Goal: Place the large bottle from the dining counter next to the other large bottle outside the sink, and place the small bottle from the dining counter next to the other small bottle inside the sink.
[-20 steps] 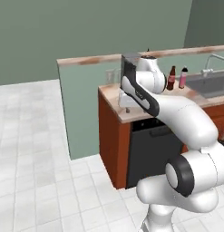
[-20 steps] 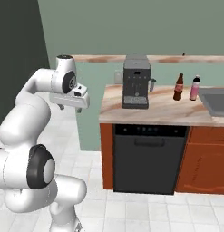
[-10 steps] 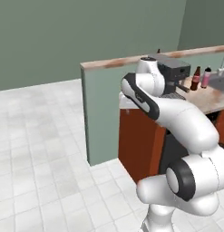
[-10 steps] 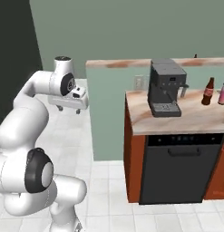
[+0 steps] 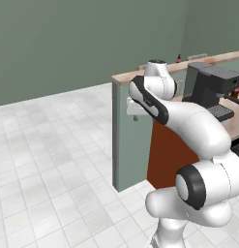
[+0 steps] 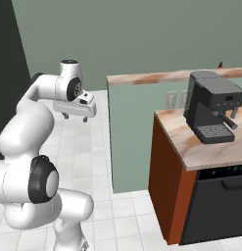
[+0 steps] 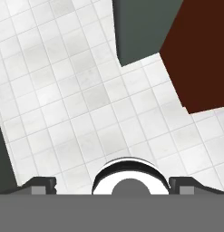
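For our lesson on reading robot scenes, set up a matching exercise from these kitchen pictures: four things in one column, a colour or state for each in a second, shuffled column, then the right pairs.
Column one:
1. coffee machine
2. claw
3. floor
4. cabinet side panel

Column two:
A. rust-red
B. open, holding nothing
C. dark grey, standing on the marbled worktop
D. pale square tiles

Pairs: 1-C, 2-B, 3-D, 4-A
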{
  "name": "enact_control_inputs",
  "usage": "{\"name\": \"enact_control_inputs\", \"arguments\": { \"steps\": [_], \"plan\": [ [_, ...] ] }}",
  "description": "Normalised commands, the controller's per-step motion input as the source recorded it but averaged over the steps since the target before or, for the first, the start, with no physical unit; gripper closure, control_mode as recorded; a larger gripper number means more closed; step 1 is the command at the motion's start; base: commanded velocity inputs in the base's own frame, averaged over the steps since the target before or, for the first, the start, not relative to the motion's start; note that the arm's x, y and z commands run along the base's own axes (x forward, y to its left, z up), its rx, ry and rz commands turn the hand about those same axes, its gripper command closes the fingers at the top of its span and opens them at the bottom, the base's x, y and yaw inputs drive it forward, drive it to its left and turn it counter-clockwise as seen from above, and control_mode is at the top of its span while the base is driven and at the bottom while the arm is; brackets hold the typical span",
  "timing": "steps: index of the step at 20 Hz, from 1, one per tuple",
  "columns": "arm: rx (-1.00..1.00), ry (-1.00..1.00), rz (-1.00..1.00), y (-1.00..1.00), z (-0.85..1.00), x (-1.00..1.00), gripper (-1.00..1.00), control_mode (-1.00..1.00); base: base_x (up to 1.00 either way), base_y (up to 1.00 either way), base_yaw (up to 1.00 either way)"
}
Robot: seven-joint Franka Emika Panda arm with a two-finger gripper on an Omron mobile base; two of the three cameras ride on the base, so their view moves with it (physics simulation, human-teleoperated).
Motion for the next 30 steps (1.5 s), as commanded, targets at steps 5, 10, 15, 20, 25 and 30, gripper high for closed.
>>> {"name": "enact_control_inputs", "arguments": {
  "steps": [5, 10, 15, 20, 25, 30],
  "plan": [
    [0.00, 0.00, 0.00, 0.00, 0.00, 0.00, -1.00, 1.00, 0.16, 1.00, -0.27],
    [0.00, 0.00, 0.00, 0.00, 0.00, 0.00, -1.00, 1.00, 0.40, 1.00, -0.36],
    [0.00, 0.00, 0.00, 0.00, 0.00, 0.00, -1.00, 1.00, 0.57, 1.00, -0.41],
    [0.00, 0.00, 0.00, 0.00, 0.00, 0.00, -1.00, 1.00, 0.58, 1.00, -0.44],
    [0.00, 0.00, 0.00, 0.00, 0.00, 0.00, -1.00, 1.00, 0.54, 1.00, -0.43],
    [0.00, 0.00, 0.00, 0.00, 0.00, 0.00, -1.00, 1.00, 0.53, 1.00, -0.47]
  ]
}}
